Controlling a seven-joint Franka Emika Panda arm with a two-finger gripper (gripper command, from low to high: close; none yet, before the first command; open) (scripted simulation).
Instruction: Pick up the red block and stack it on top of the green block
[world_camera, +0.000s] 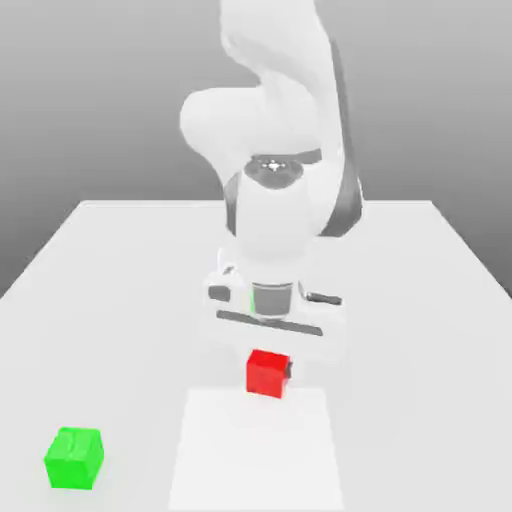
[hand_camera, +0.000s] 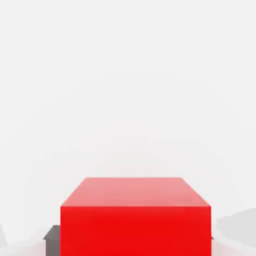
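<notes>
The red block (world_camera: 267, 373) is a small plain cube near the middle of the white table (world_camera: 420, 330), directly under my hand. My gripper (world_camera: 268, 366) reaches straight down and is shut on it, with a dark fingertip (world_camera: 291, 368) showing at the block's side. In the hand view the red block (hand_camera: 135, 220) sits close up between the fingers, and a dark pad (hand_camera: 51, 233) peeks out beside it. The green block (world_camera: 74, 458) rests on the table at the exterior view's near left, well apart from the gripper.
A paler rectangular patch (world_camera: 258, 450) lies on the table just in front of the red block. The arm's white body (world_camera: 275, 220) rises behind the gripper. Open table surface stretches between the two blocks.
</notes>
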